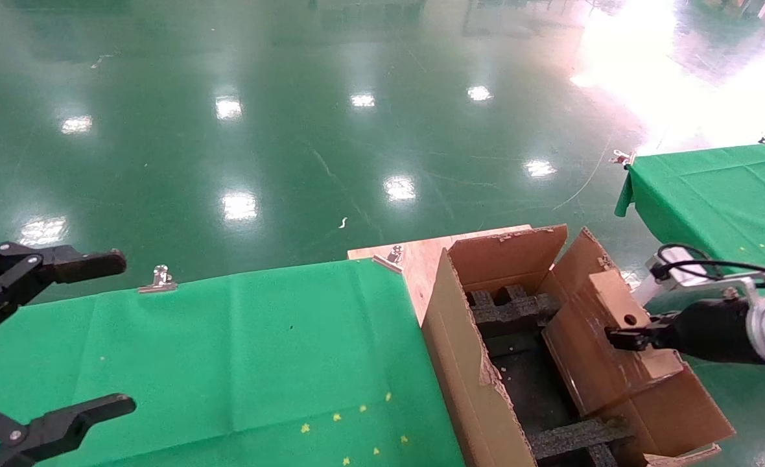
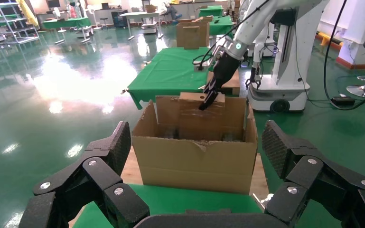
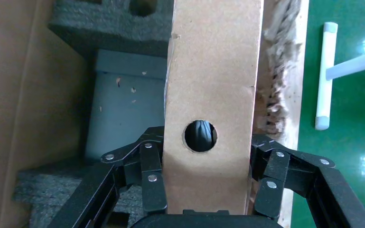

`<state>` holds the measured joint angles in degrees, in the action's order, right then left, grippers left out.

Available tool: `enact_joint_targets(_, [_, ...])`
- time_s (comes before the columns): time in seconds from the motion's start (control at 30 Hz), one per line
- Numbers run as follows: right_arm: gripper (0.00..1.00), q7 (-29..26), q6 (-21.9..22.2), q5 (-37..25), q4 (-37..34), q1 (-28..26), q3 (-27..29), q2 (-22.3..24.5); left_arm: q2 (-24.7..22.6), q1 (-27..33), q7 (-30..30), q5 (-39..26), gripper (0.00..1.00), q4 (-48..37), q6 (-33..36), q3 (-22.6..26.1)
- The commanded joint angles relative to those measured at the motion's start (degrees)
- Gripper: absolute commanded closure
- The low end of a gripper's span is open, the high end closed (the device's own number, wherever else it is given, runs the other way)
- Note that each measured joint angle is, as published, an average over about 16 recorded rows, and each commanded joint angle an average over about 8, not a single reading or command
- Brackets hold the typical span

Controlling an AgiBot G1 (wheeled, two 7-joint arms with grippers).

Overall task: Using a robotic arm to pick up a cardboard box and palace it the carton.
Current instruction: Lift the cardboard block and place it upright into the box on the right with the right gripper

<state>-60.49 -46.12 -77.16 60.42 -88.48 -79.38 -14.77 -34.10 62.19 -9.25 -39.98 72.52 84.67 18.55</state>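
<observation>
The left end effector (image 1: 65, 337) hangs nearest the camera, fingers spread wide over the green-clothed table (image 1: 240, 350) — idle, gripping nothing. The right end effector (image 1: 619, 338) is clamped on the cardboard box (image 1: 606, 295), fingers pressing both sides just beneath its round hole — box upright over the open carton (image 1: 467, 363), black foam inserts (image 1: 512, 311) below.

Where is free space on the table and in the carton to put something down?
Free: the green cloth between left gripper and carton. Crowded: inside the carton, black foam inserts sit at both ends, and right gripper holds the cardboard box there.
</observation>
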Motion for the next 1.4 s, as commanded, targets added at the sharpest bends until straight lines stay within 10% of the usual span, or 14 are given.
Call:
enact_joint_targets(0.03, [1.0, -0.2, 1.0, -0.1, -0.3, 0.8, -0.4, -0.6, 0.0, 0.0, 0.0, 0.0, 0.0, 0.0, 0.0, 0.0])
enact_joint_targets(1.1, [0.99, 14.4, 4.6, 7.4, -25.5, 10.4, -0.3, -18.5, 0.0, 0.0, 0.0, 0.0, 0.0, 0.0, 0.0, 0.0])
enact_joint_targets(1.4, [0.0, 16.1, 3.9, 8.8, -28.9, 11.1, 0.3, -20.3, 0.0, 0.0, 0.0, 0.1, 0.0, 0.0, 0.0, 0.0])
